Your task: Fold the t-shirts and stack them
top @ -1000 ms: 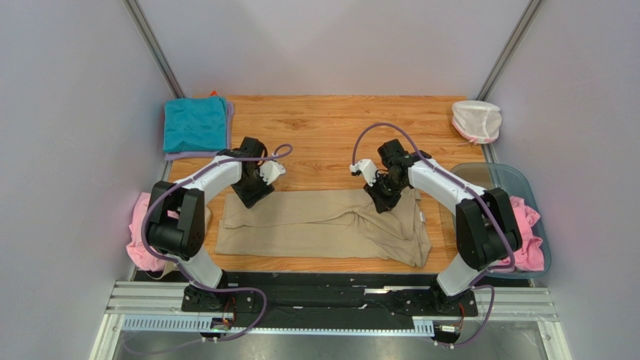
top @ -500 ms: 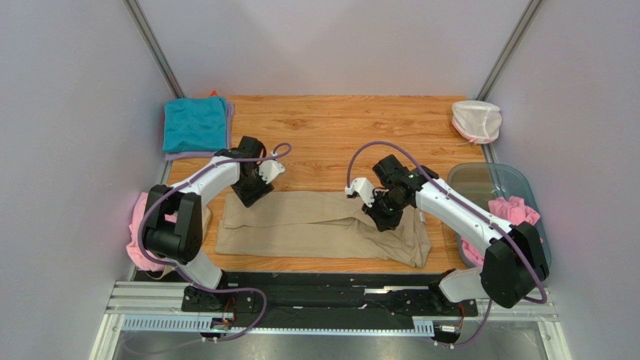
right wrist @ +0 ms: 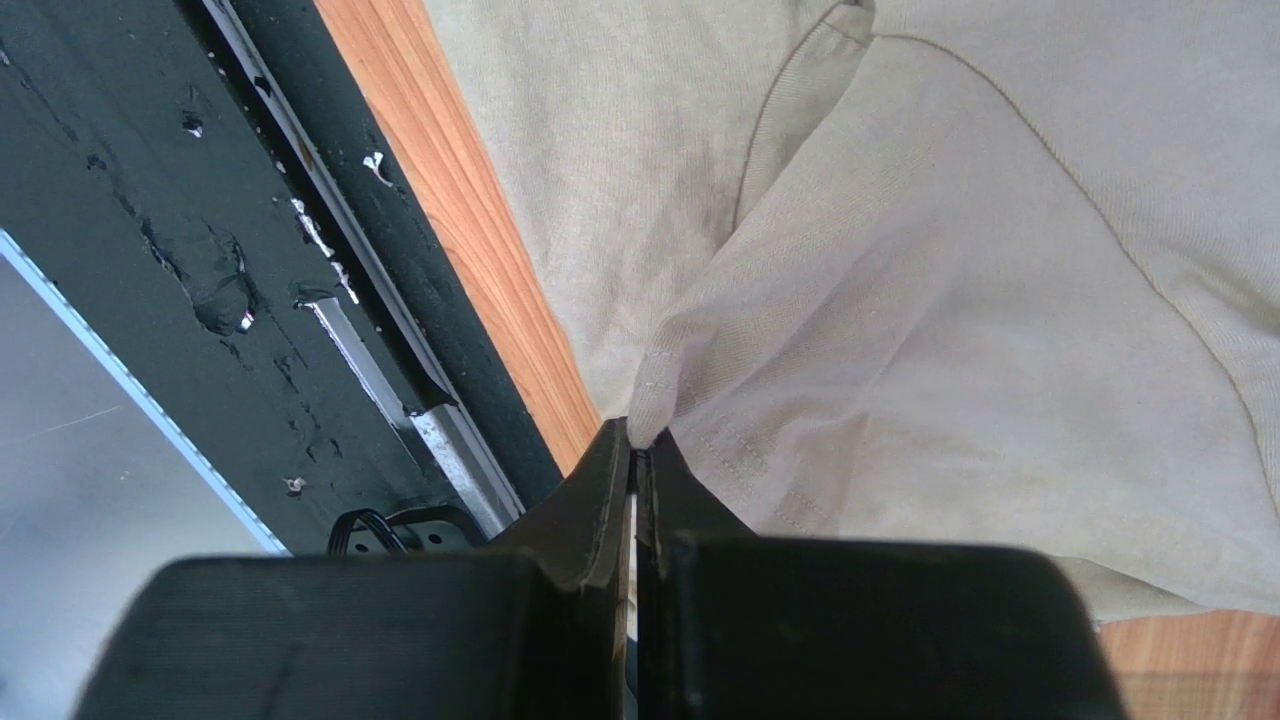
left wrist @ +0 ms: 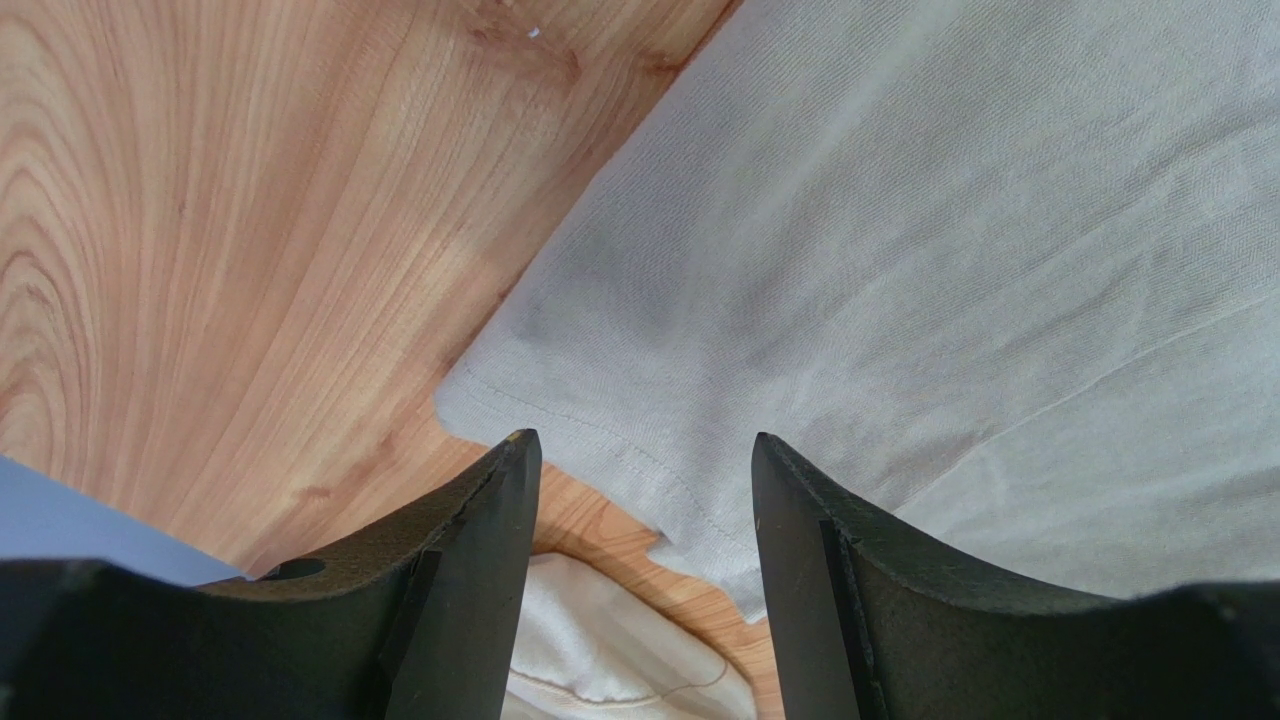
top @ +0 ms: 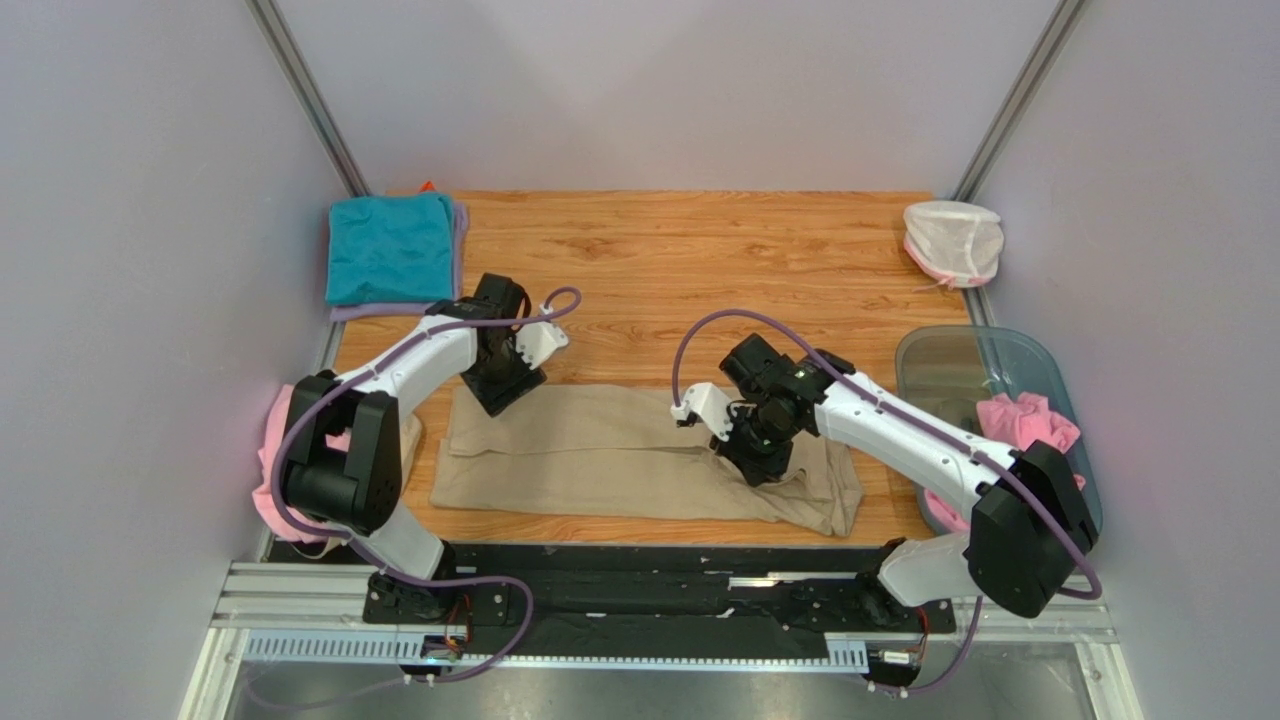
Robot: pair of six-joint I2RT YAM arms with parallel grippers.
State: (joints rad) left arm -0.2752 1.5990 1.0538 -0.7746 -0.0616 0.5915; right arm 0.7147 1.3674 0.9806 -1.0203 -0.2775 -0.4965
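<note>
The large tan t-shirt (top: 601, 458) lies along the table's near edge, folded lengthwise and bunched at its right end. My left gripper (top: 498, 393) hovers open over its far left corner; the left wrist view shows the hemmed corner (left wrist: 646, 480) between the spread fingers (left wrist: 504, 495), untouched. My right gripper (top: 760, 461) is shut on a hemmed fold of the tan t-shirt (right wrist: 962, 330), pinched at the tips (right wrist: 639, 438). A folded teal t-shirt (top: 389, 248) rests on a lilac one (top: 461, 225) at the far left. Pink t-shirts sit in the tub (top: 1031, 425) and off the left edge (top: 278, 450).
A clear bluish tub (top: 962, 357) stands at the right edge. A white net pouch (top: 951, 240) lies at the far right corner. The black rail (right wrist: 301, 255) of the table's near edge runs just beside the right gripper.
My right arm has swung toward the near edge, carrying the pinched tan fold over the shirt. The left arm has stayed put, still open.
</note>
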